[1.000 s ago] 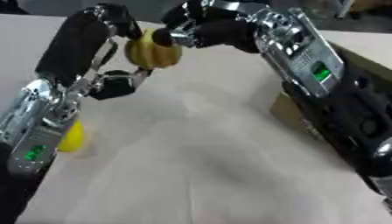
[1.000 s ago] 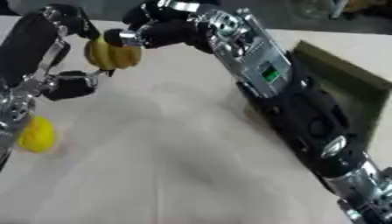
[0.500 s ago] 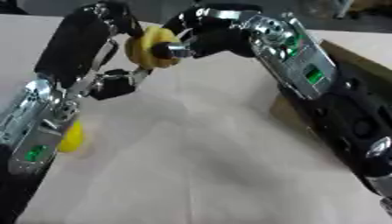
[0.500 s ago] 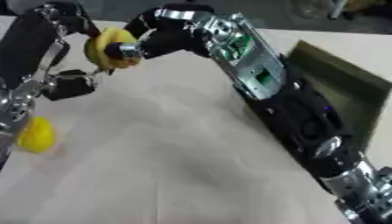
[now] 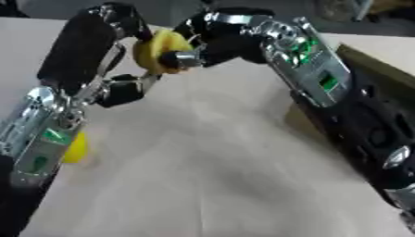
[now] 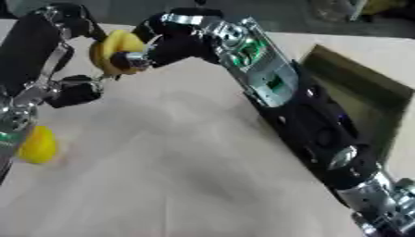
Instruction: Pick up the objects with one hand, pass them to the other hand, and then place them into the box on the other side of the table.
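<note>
Surface: a pale desk (image 5: 219,185) fills the view, dark room beyond its far edge.
Spare object: a small yellow rounded thing (image 6: 36,144) lies on the desk, well nearer than the held fruit and to its left.
Box: an olive cardboard box (image 6: 369,99) stands to the right of the fruit, behind the right forearm.
Left hand: the left hand (image 5: 122,88) is at the fruit's left side; whether its fingers grip cannot be made out.
Right hand: the right hand (image 5: 207,44) has fingers curled onto the fruit's right side.
Task object: a yellow toy fruit (image 5: 158,48), in the air between both hands.
Handling: probably light, smooth, rigid; best gripped across its widest part.
</note>
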### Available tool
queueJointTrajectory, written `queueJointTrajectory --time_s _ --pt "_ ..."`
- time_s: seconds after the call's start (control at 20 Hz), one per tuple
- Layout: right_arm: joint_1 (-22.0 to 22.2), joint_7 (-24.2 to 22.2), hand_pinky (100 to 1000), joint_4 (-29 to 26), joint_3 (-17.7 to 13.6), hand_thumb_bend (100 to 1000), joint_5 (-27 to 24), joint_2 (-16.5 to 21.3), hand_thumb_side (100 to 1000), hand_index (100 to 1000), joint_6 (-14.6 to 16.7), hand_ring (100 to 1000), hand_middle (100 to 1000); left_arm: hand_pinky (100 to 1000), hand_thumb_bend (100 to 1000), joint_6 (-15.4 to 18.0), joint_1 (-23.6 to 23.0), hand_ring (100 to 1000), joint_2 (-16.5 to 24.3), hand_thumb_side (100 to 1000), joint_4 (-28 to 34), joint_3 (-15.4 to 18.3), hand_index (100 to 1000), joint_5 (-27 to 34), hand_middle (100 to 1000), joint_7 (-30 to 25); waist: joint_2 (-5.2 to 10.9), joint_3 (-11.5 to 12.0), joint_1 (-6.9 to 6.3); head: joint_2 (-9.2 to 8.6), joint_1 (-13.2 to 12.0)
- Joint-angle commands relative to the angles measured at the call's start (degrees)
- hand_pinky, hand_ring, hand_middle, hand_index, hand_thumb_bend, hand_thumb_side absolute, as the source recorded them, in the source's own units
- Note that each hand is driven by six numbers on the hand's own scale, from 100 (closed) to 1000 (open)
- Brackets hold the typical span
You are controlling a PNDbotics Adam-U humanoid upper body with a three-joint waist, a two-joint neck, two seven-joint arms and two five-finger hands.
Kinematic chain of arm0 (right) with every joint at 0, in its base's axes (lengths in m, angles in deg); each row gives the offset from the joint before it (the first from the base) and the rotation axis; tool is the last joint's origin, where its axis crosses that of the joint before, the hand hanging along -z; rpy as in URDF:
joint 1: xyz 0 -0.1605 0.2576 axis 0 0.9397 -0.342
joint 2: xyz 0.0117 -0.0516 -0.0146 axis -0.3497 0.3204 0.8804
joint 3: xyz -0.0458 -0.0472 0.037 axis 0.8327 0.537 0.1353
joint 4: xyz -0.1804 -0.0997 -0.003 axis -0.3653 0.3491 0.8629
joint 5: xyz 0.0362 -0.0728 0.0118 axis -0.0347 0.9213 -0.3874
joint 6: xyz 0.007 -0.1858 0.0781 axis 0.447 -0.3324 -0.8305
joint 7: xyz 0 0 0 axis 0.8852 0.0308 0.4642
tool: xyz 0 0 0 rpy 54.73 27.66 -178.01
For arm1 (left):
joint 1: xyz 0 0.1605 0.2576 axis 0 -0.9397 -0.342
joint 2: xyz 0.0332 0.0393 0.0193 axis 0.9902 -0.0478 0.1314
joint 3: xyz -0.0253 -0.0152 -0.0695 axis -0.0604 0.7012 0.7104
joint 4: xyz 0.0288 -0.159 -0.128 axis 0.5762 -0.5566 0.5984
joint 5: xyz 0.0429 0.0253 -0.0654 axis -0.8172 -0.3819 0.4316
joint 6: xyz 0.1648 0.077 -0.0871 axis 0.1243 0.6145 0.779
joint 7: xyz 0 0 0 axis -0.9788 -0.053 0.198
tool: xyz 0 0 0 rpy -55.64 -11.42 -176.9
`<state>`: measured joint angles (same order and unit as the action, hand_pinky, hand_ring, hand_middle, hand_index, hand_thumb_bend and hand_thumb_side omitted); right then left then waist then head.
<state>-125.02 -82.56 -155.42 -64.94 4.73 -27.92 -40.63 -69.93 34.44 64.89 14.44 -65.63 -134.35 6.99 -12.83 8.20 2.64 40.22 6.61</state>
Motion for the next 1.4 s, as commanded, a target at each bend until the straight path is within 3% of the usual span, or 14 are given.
queueJointTrajectory --time_s 0.05,0.45,0.9,1.15,1.4 --pt "-1.24 1.00 849 -0.12 -0.66 412 -0.99 0.08 311 777 -0.27 810 742 617 319 -0.07 1.36 528 -0.34 100 0.46 0.65 525 -0.42 471 -0.07 1.59 0.02 0.70 -0.38 0.09" --pt "-1.15 3.47 824 -0.38 -0.52 346 -4.45 -0.07 109 677 -1.88 759 623 618 318 -0.42 1.44 528 -1.21 100 -0.23 0.81 531 -1.10 473 0.23 1.52 0.18 0.80 -0.36 0.25" --pt "-1.02 4.14 804 -0.42 -0.42 263 -8.19 -0.10 100 586 -2.93 719 559 630 409 -1.31 1.44 540 -1.74 100 -0.65 0.93 555 -2.16 492 0.18 1.49 0.25 0.87 -0.35 0.71" --pt "-0.93 5.34 796 -0.87 -0.63 274 -9.64 0.03 100 556 -3.74 705 543 652 547 -1.80 1.26 569 -1.77 100 -1.18 0.87 606 -2.79 535 -0.78 1.52 0.14 0.81 -0.37 0.79" --pt "-0.75 6.23 794 -1.52 -1.02 266 -10.71 0.37 100 548 -4.28 699 536 757 760 -1.70 1.02 697 -1.55 180 -1.56 0.85 764 -3.85 691 -2.85 1.54 -0.02 0.74 -0.45 0.82"
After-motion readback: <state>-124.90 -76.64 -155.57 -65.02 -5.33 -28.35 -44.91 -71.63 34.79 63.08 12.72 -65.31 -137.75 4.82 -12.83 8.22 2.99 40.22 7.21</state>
